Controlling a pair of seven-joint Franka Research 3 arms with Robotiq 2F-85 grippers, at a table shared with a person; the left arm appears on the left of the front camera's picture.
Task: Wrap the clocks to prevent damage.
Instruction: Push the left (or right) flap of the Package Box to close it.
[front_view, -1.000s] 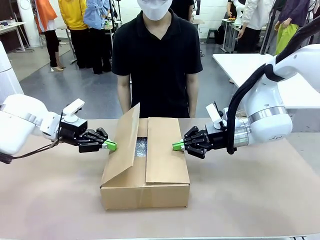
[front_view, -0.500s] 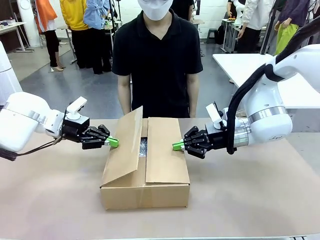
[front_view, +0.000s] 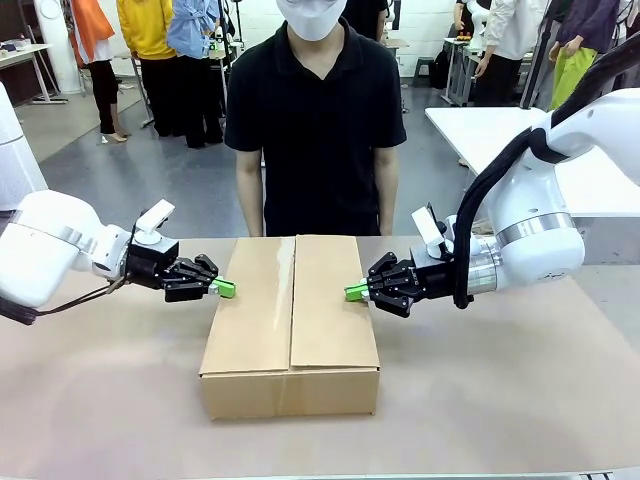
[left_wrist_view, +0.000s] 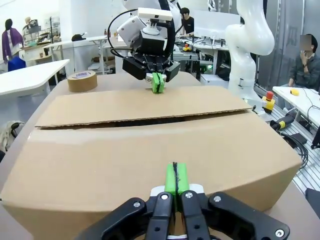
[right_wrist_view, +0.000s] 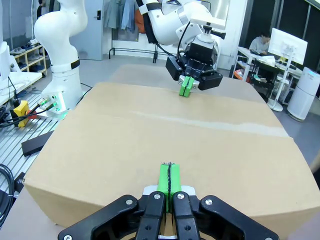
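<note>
Two flaps lie flat and closed across the top of the cardboard box (front_view: 290, 310), which sits mid-table closest to me, with the seam between them running away from me. They hide the inside, so I cannot tell where the clocks lie.

Bare brown table (front_view: 100, 400) stretches in front of the box and out to both sides, which leaves either arm plenty of room.

Halfway along the box, my left gripper (front_view: 225, 289) points inward at the left top edge with its green pads pressed together on nothing. It may be touching the cardboard, though I cannot be sure from these angles. My right gripper (front_view: 353, 292) mirrors it on the other side, likewise clamped on nothing, and its pads reach just over the edge of the right flap (front_view: 335, 300).

Seen from the left wrist, a roll of brown tape (left_wrist_view: 82, 80) rests on the table beyond the box.

At the far edge a person (front_view: 315, 120) in a black shirt stands directly behind the box.
</note>
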